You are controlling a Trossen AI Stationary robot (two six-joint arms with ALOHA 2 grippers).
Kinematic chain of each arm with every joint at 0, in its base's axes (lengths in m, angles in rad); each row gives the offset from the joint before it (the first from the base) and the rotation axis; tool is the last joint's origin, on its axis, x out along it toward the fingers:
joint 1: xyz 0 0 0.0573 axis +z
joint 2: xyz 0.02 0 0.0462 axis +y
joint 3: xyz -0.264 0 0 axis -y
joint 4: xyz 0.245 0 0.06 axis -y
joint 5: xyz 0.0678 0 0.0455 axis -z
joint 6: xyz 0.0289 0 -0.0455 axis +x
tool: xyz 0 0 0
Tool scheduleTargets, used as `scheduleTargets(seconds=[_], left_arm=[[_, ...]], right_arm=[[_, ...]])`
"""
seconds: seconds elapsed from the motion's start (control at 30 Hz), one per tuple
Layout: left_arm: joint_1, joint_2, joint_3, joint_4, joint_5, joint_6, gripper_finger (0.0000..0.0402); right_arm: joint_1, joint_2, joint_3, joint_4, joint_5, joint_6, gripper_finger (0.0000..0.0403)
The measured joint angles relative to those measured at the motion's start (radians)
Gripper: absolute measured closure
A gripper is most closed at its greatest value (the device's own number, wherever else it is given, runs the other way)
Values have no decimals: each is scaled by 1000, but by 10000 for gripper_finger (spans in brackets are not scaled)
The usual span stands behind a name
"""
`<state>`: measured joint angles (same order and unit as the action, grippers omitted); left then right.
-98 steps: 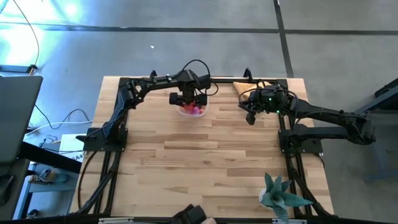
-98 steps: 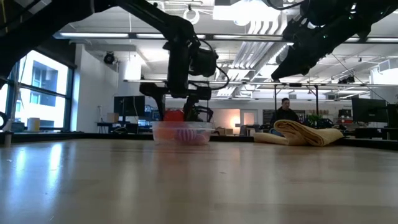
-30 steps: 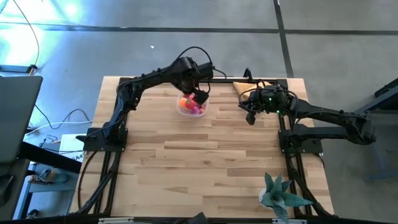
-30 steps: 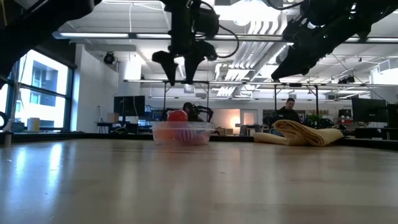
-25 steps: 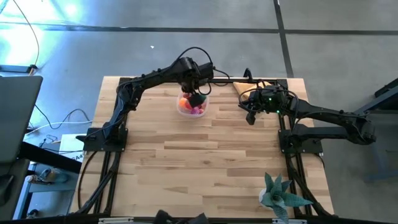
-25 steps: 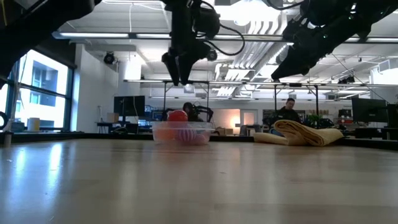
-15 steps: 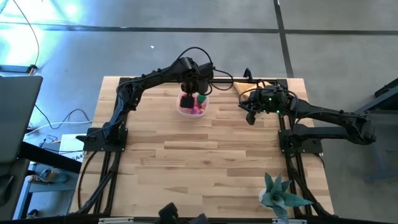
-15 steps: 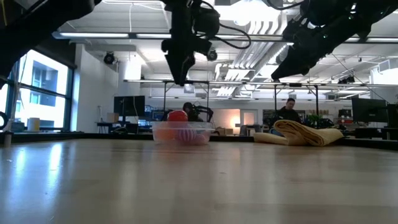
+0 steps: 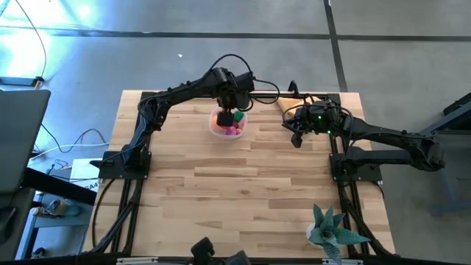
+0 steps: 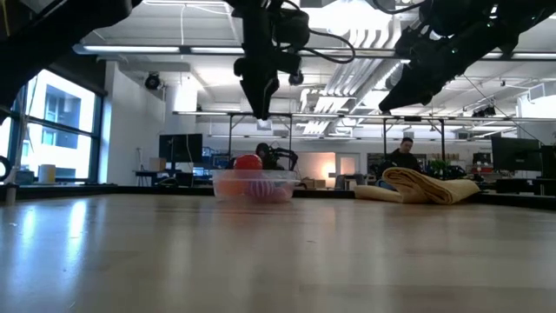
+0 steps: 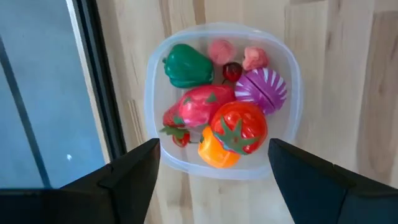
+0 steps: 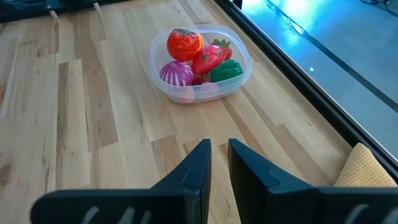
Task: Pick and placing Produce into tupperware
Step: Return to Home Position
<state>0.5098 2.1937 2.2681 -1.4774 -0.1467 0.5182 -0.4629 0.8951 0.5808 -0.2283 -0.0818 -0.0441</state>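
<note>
The clear tupperware (image 9: 213, 129) stands by its flat bottom on the table near the far edge. Its wall also shows in the low view (image 10: 221, 186) and in the right wrist view (image 12: 153, 59). The produce lies inside it: a red tomato (image 11: 239, 127), a green pepper (image 11: 186, 65), a purple onion (image 11: 261, 90), an orange piece (image 11: 214, 154), and red and pink pieces. My left gripper (image 11: 214, 180) hangs open well above the tupperware (image 11: 292, 124), pointing down, and touches nothing (image 10: 261, 106). My right gripper (image 12: 217, 163) waits shut, raised to the container's right (image 9: 296, 137).
A folded tan cloth (image 9: 294, 103) lies at the far right corner (image 10: 426, 185). A teal spiky plant (image 9: 331, 228) stands near the right near corner. A person (image 10: 401, 156) sits in the room beyond the table. Bare wood fills the table's middle and near side.
My left gripper has turned about its vertical axis while rising high above the tupperware. In the low view its spread fingers now show edge-on. The tupperware and the produce have kept still.
</note>
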Motion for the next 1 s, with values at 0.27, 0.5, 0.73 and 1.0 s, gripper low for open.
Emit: scheduleTargets(seconds=[0.27, 0.5, 0.73, 1.0], left_arm=[[1, -52, -1, -16, -7, 64, 232], [8, -186, -1, -12, 36, 126, 380], [7, -374, -91, 50, 57, 162, 364], [7, -666, -469, 311, 116, 219, 366]], right_arm=[[0, 0, 0, 0, 0, 0, 359], [0, 0, 0, 0, 0, 0, 359], [0, 0, 0, 0, 0, 0, 359], [0, 0, 0, 0, 0, 0, 359]])
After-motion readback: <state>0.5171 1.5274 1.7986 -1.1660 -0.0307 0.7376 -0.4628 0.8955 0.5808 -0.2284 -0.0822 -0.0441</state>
